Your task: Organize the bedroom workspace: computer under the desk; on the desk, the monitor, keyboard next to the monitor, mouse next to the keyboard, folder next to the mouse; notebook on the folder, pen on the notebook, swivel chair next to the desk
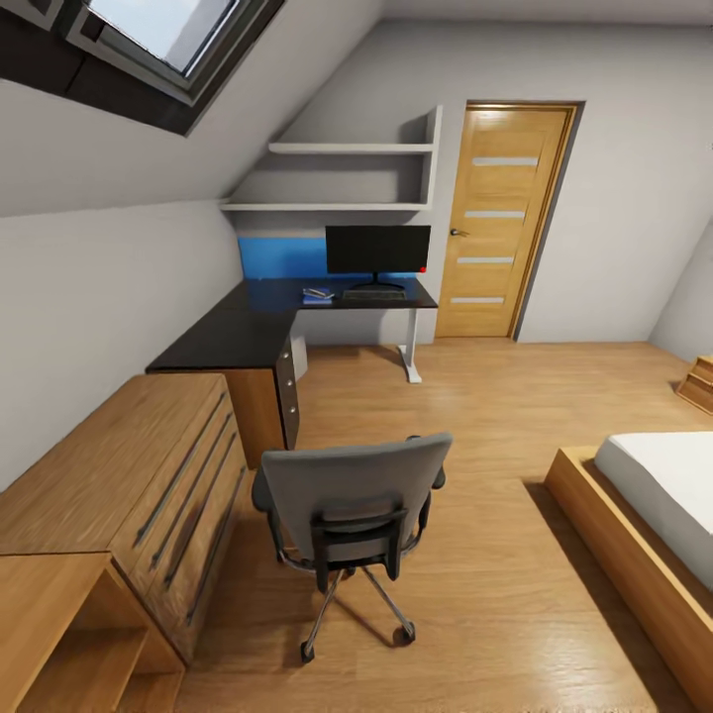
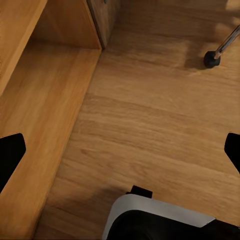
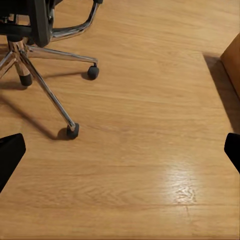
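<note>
you face the swivel chair (image 1: 347,515) on the wood floor (image 1: 475,416), its back toward you, well apart from the black tabletop (image 1: 257,317). the monitor (image 1: 377,250) stands at the tabletop's far edge with the keyboard (image 1: 374,294) just in front and a blue notebook (image 1: 317,294) beside that. your left end effector (image 2: 120,150) and right end effector (image 3: 120,150) hang spread wide, holding nothing, over the floor.

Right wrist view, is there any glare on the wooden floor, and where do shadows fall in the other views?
Right wrist view: a pale glare patch on the wooden floor, and thin shadows under the grey swivel chair's chrome legs. Head view: the chair casts a soft shadow; straight walls look bowed by the wide lens. Left wrist view: a dim shadow beside the chair's black caster.
</note>
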`<state>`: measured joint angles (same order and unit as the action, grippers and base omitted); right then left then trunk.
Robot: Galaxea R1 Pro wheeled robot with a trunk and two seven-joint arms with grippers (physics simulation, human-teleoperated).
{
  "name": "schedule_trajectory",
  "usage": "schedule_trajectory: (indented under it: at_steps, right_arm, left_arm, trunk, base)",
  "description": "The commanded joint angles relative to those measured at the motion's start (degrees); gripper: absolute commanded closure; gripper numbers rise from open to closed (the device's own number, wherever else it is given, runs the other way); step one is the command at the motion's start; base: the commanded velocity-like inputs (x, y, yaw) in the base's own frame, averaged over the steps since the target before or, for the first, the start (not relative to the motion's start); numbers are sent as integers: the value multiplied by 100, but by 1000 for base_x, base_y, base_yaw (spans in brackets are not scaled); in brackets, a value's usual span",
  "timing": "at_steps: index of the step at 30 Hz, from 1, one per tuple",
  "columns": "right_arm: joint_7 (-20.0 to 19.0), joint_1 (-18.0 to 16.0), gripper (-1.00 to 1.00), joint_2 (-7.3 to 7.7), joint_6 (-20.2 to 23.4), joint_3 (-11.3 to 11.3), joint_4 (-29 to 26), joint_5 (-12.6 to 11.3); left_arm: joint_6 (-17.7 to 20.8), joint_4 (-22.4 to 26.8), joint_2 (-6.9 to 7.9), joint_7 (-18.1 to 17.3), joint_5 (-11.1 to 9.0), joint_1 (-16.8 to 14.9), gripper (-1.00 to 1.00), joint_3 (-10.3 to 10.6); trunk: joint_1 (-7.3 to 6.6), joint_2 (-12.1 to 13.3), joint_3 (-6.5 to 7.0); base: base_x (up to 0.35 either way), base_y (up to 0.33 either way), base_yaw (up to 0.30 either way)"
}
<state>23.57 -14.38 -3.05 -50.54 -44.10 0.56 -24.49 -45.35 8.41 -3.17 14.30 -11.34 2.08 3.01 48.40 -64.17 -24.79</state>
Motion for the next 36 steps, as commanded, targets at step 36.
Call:
schedule_trajectory:
  at_steps: [36]
  right_arm:
    - [-173,-447,-100,231,1690,885,-1071,-1651]
  left_arm:
    - [4260,1927,0,-49,-64,-751,-100,35]
  trunk:
    - [791,-1449,-652]
  base:
    - [-3,0,0]
